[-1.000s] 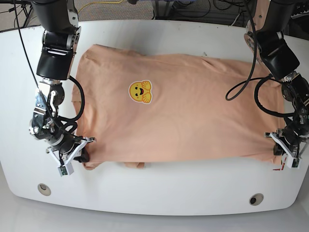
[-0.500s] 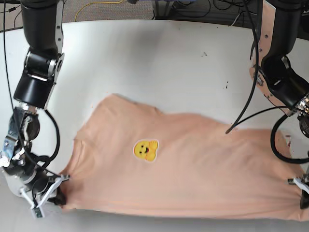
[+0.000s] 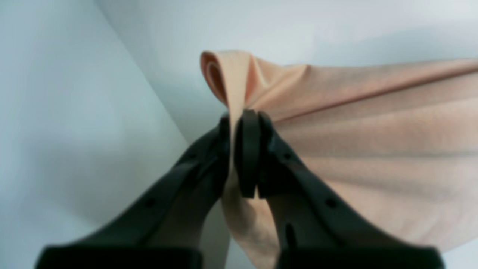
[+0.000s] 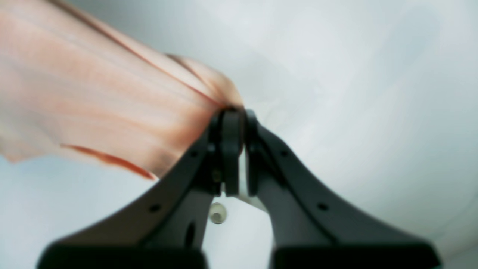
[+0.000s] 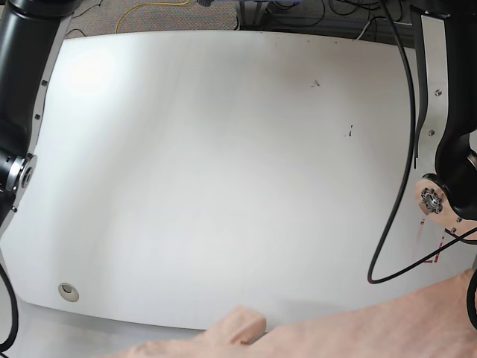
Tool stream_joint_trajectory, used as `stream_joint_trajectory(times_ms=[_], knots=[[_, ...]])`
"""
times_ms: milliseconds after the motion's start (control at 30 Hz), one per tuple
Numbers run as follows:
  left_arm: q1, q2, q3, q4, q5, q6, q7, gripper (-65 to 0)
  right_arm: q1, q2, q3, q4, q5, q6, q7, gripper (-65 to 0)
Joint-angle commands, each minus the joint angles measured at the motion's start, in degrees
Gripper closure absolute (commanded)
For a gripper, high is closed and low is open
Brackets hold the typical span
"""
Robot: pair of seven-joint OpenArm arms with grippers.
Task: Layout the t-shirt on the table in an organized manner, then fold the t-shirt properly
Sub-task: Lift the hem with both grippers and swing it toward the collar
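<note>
Shirt: the shirt (image 5: 373, 328) is held up in the air by my two hands, in front of the desk (image 5: 223, 164); in the base view only a strip shows along the bottom, with one bunched lump by the front rim.
Desk: almost wholly bare of cloth, one grommet hole (image 5: 68, 289) near the front left, red dashed mark (image 5: 436, 250) at the right.
Left hand: my left hand (image 3: 239, 123) is clamped tight on a rolled corner of cloth, which fans out taut to the right in its wrist view.
Right hand: my right hand (image 4: 233, 116) is pinched closed on another corner, the cloth streaming away to the left, blurred.
Stage: I judge this as the spreading step, with the cloth stretched between my two hands before I lay it down.
Risk, slip: each grip holds only a thin fold, so a hard tug could pull a corner free.
Risk, landing: with so much cloth off the front edge, it may drape over the rim or land bunched.
Risk, skew: uneven height between my hands would set it down crooked.
</note>
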Motion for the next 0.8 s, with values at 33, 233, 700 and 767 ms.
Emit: stream_joint_trajectory(times_ms=[33,233,700,767], knots=[[-1.26,-0.4,1.42,0.65,1.33,0.36,-0.15,0.0,2.65,2.9,0.65,1.16,-1.59,2.19,-3.6,-1.4],[7.26,-0.31,2.04,4.17,1.24,0.36,-0.07,0.0,-6.67,5.45,4.25,9.52,-1.59,4.17,-6.85,-1.4],[41.99,1.8,0.63,13.14,-6.5,0.36,-0.5,0.0,-53.88,-6.69,30.63,31.23,-1.77,4.17,-7.73,-1.4],[47.53,1.89,0.63,13.4,-7.82,0.36,-1.3,0.0,-58.36,-10.12,32.38,32.02,-1.77,4.17,-7.64,-1.6]])
